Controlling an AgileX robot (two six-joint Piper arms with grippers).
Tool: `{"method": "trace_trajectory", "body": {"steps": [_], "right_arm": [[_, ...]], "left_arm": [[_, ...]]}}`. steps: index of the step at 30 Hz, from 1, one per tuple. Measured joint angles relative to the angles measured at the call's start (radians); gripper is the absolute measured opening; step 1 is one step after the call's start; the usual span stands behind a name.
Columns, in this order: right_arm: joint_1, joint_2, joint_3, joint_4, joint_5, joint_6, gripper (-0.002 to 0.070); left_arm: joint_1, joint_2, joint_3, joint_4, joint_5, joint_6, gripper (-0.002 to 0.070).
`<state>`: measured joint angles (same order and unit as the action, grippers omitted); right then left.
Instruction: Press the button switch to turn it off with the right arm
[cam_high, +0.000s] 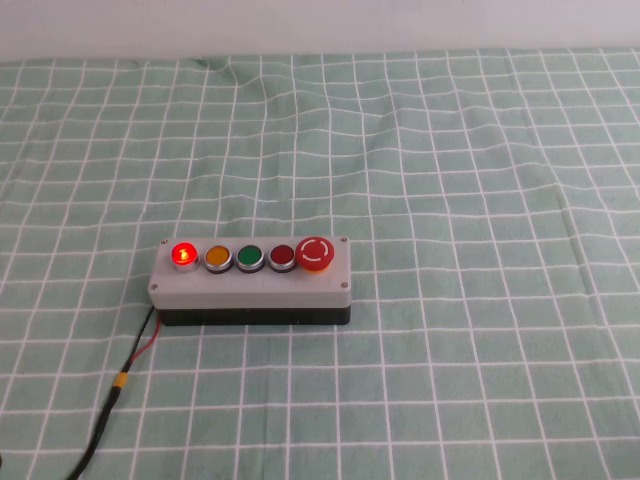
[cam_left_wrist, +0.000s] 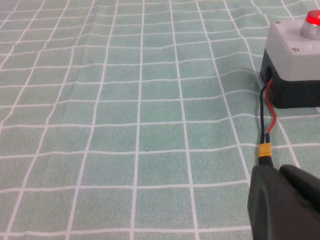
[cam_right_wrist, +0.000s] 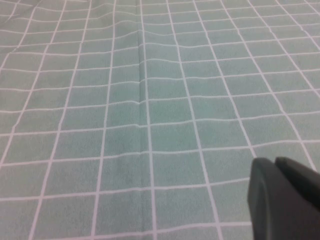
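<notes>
The button switch (cam_high: 250, 285), a light grey box on a black base, lies on the green checked cloth left of centre in the high view. Its leftmost red button (cam_high: 184, 254) is lit. Beside it come yellow, green, red and a large red mushroom button (cam_high: 314, 253). Its black cable (cam_high: 110, 400) trails toward the near left. Only the tip of my left gripper shows in the high view, at the near left corner. In the left wrist view my left gripper (cam_left_wrist: 276, 169) is shut and empty, just short of the cable's yellow connector (cam_left_wrist: 264, 150), with the box's corner (cam_left_wrist: 295, 50) beyond. My right gripper (cam_right_wrist: 272, 161) is shut and empty over bare cloth.
The green cloth with white grid lines (cam_high: 450, 180) covers the whole table and has soft wrinkles. A pale wall (cam_high: 320, 25) runs along the far edge. A red wire (cam_left_wrist: 271, 107) runs beside the black cable out of the box.
</notes>
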<state>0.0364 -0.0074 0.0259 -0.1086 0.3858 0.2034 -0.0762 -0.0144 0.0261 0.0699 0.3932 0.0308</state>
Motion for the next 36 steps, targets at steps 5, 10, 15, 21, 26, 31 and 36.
{"method": "trace_trajectory", "body": {"steps": [5,10,15,21,26,31,36], "right_arm": [[0.000,0.000,0.000,0.000,0.000,0.000,-0.0017],[0.000,0.000,0.000,0.000,0.000,0.000,-0.0016],[0.000,0.000,0.000,0.000,0.000,0.000,-0.0016],[0.000,0.000,0.000,0.000,0.000,0.000,-0.0016],[0.000,0.000,0.000,0.000,-0.015,0.000,-0.0016],[0.000,0.000,0.000,0.000,-0.019,0.000,-0.0016],[0.000,0.000,0.000,0.000,-0.067,0.000,-0.0017]], "left_arm": [[0.000,0.000,0.000,0.000,0.000,0.000,-0.0003],[0.000,0.000,0.000,0.000,0.000,0.000,-0.0003],[0.000,0.000,0.000,0.000,0.000,0.000,-0.0003],[0.000,0.000,0.000,0.000,0.000,0.000,-0.0003],[0.000,0.000,0.000,0.000,0.000,0.000,-0.0003],[0.000,0.000,0.000,0.000,0.000,0.000,-0.0003],[0.000,0.000,0.000,0.000,0.000,0.000,-0.0003]]}}
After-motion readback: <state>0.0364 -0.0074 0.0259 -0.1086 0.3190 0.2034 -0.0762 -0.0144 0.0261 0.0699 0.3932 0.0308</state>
